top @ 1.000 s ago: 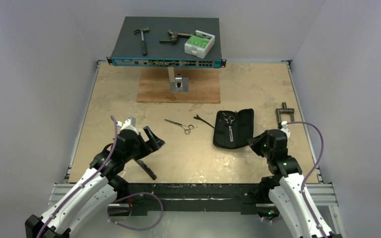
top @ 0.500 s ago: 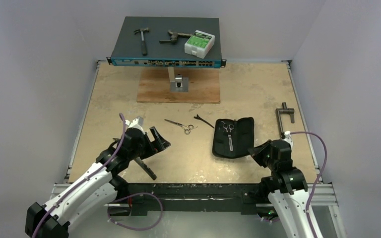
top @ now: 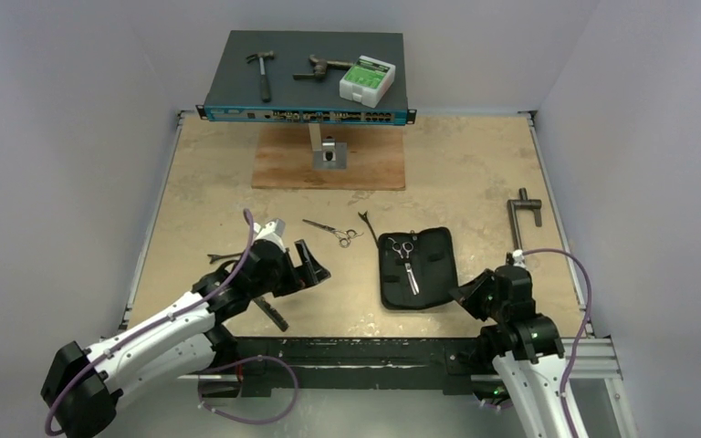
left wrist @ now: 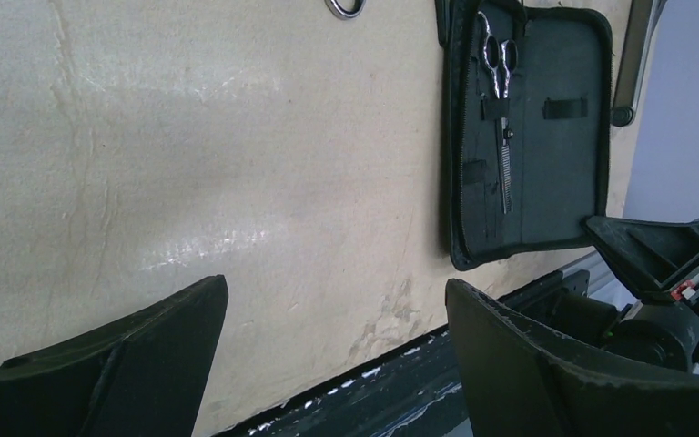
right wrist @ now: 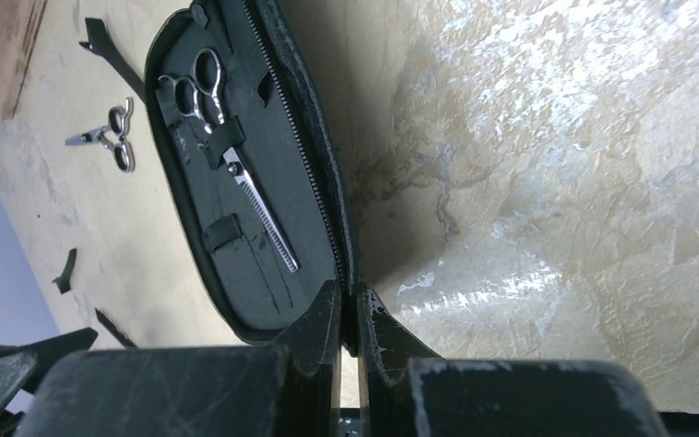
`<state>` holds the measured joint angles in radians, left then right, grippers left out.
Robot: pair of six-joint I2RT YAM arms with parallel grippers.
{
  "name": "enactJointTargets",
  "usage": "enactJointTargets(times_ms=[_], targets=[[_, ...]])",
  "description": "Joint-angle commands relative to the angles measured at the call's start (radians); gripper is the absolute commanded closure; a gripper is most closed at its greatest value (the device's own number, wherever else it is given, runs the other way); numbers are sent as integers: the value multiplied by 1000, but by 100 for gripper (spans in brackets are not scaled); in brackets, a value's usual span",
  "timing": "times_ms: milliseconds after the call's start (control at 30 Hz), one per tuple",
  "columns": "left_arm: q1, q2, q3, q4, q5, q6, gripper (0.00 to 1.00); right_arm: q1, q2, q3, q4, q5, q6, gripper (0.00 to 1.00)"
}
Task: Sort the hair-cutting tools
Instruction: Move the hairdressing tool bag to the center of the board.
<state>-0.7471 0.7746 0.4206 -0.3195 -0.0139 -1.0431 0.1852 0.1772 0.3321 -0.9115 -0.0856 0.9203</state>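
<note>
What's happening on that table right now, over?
Left claw open, empty. Right claw shut on case edge. Strapped scissors inside it, loose scissors on table. Nothing blocking them.

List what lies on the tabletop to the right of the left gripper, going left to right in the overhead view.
In order: slim silver barber scissors → thin black pointed hair clip → open black zip case → grey T-shaped metal bar.

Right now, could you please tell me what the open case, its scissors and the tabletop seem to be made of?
Case: likely matte black fabric or faux leather; soft edges, zip teeth around the rim.
Scissors: polished silver metal, probably steel; bright mirror highlights.
Tabletop: beige stone-look surface, semi-glossy; mottled veining and glare, real stone or laminate unclear.
</note>
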Motion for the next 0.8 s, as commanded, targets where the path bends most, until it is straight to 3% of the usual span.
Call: enactJointTargets(times_ms=[0,200,333,533,767], targets=[[-34,69,17,105,-24,-24,10,6,30,-28,55,-64,-20,100],[-91,288,115,201,-37,-9,10,5,83,-52,111,-89,-47,97],[-131,450,207,219,-61,-5,11,5,93,-10,105,-69,-67,65],[-192,585,309,198,-129,13,14,6,159,80,100,-9,-99,36],[-255,733,490,50,-242,70,21,6,159,100,135,6,-95,34]])
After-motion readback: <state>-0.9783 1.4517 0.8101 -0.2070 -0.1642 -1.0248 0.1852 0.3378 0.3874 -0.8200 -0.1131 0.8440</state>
